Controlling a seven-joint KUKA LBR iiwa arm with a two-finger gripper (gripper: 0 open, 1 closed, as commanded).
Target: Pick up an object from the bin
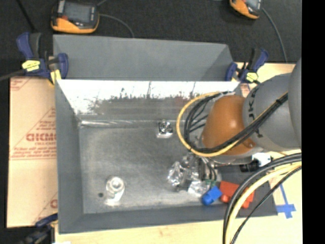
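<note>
Gripper [196, 173] down in bin [68, 156], view's lower right, tucked under orange wrist cover [223, 121], right over crumpled silvery wad [179, 177]. Can't tell if clenched or loose. Blue piece [209, 197] and red piece [229, 189] just beside wad. Clear cup-ish thing [114, 189] well apart, lower left. Small shiny bit [164, 128] near back wall.
</note>
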